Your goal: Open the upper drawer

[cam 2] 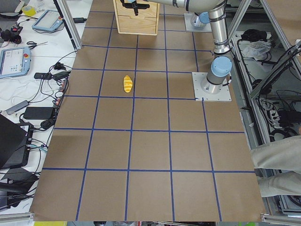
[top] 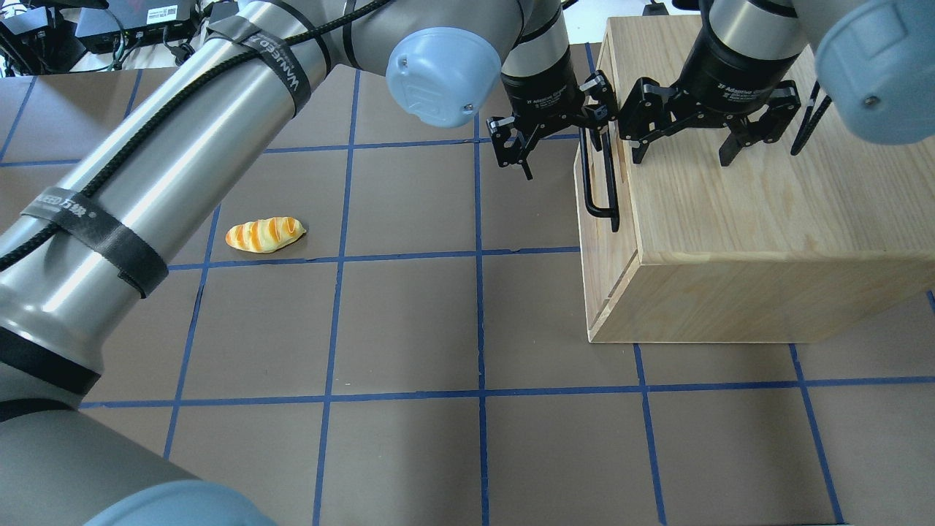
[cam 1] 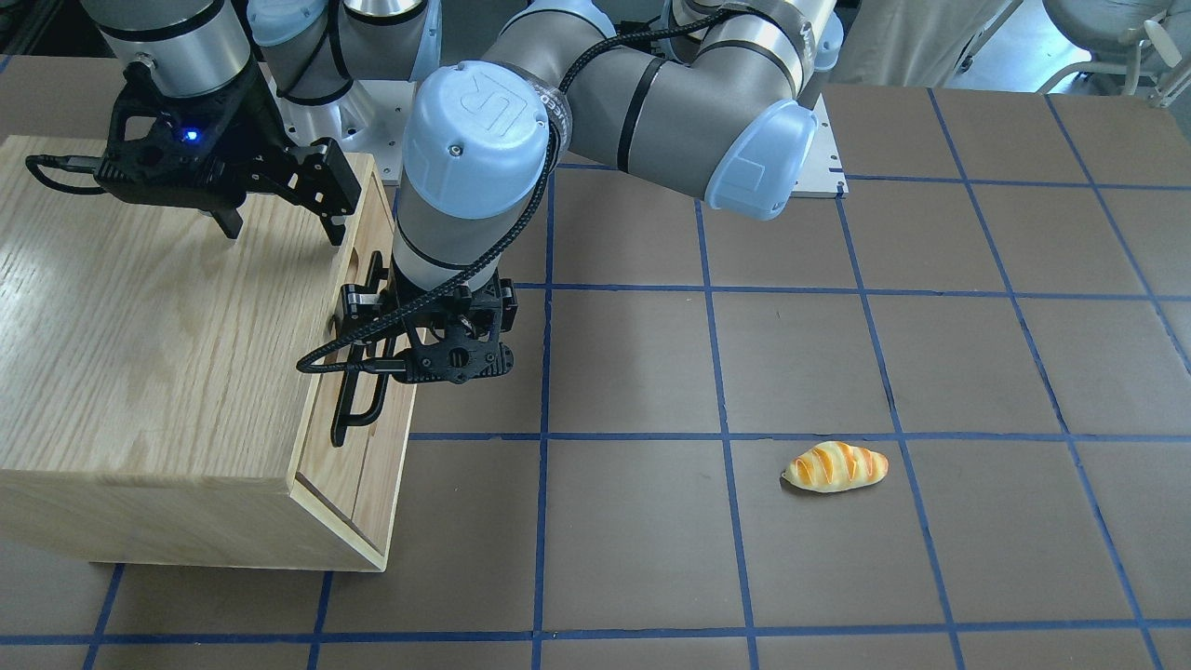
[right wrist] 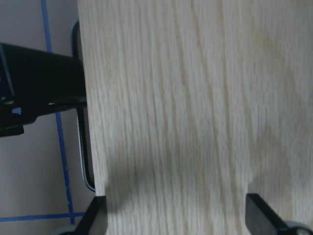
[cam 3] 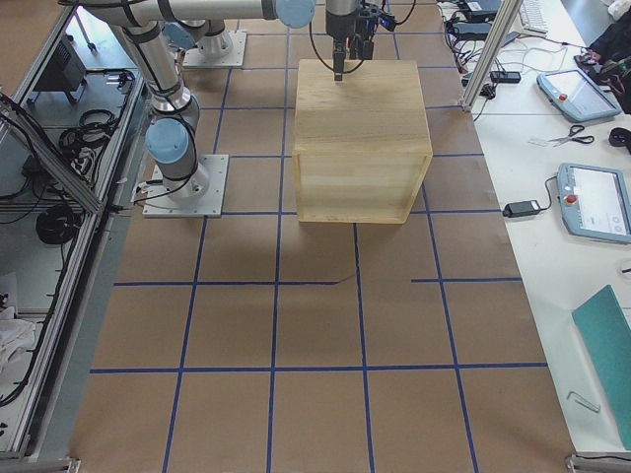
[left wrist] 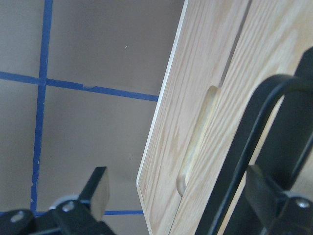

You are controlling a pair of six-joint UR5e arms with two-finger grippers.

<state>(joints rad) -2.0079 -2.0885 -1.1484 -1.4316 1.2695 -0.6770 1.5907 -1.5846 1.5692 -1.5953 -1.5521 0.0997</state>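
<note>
The upper drawer (cam 1: 326,465) is the light oak front just under the cabinet top and sits flush with the cabinet. Its long black bar handle (cam 1: 358,400) also shows in the overhead view (top: 600,186) and the left wrist view (left wrist: 244,147), beside an oval slot (left wrist: 195,142). My left gripper (cam 1: 430,312) is open and points down along the cabinet's front. The handle runs between its fingers, close to one fingertip (left wrist: 264,196). My right gripper (top: 683,150) is open and empty, just above the cabinet top (right wrist: 195,98).
The large oak cabinet (top: 767,219) stands on the table on the robot's right. A toy bread loaf (cam 1: 835,465) lies on the brown, blue-taped table on the robot's left. Operators' tablets and cables (cam 2: 14,61) lie beyond the table's edge.
</note>
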